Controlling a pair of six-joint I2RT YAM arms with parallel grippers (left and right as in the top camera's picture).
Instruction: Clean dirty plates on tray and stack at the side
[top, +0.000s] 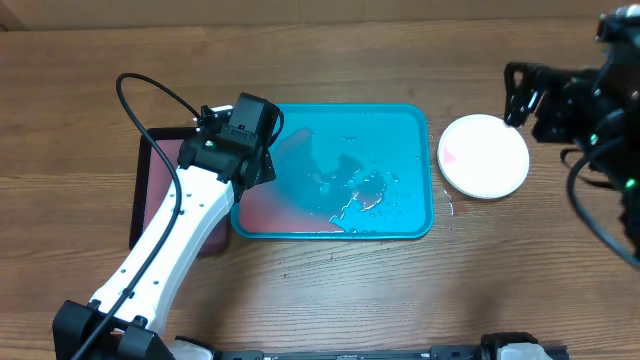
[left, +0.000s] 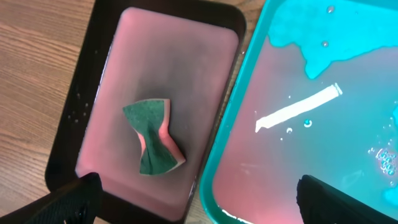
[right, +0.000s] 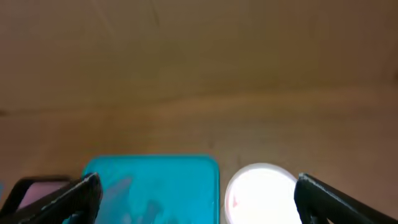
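The turquoise tray (top: 400, 130) lies mid-table, holding puddles of water and pinkish liquid and no plates. It also shows in the left wrist view (left: 348, 81) and the right wrist view (right: 155, 183). A white plate (top: 484, 155) with a faint pink smear sits on the table right of the tray, also in the right wrist view (right: 261, 193). The light blue and lime green plates are not visible. My left gripper (top: 252, 160) hangs open and empty over the tray's left rim (left: 199, 208). My right gripper (top: 520, 95) is open and empty, raised behind the white plate (right: 196, 199).
A black-rimmed tray (top: 150, 170) of pinkish water stands left of the turquoise tray, touching it. A green and pink sponge (left: 154, 137) lies pinched in its middle. Drops of water lie on the wood near the white plate.
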